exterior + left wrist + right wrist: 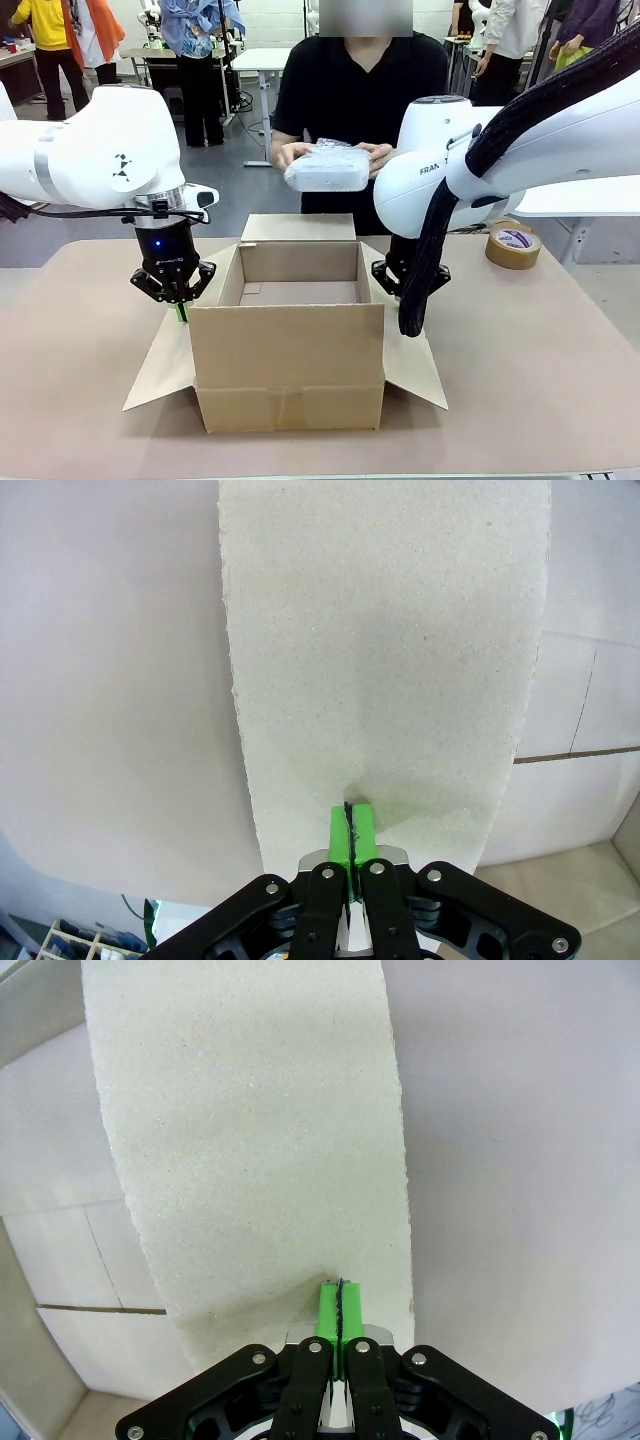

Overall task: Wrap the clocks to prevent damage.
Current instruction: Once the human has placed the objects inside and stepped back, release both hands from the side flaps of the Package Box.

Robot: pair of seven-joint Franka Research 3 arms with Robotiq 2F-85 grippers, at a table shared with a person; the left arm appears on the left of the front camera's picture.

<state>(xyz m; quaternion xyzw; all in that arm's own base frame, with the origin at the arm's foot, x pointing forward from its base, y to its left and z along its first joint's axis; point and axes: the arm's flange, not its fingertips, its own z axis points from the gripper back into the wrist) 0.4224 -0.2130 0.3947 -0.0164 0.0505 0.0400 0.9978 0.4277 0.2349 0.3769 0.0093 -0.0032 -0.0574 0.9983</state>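
Across the table, the person holds a whitish bubble-wrapped bundle [328,168] in both hands above the far side of the open cardboard box [290,365]. The clock is hidden under the wrap. My left gripper [181,312] is shut, its green tips [350,815] resting on the box's left flap [380,660], which is folded outward. My right gripper [398,292] is also shut and partly hidden behind its black cable sleeve. Its tips [339,1295] press on the right flap [250,1140].
A roll of brown tape [513,245] lies on the table at the far right. The box's far flap stands toward the person and its inside looks empty. Other people stand in the background behind the person.
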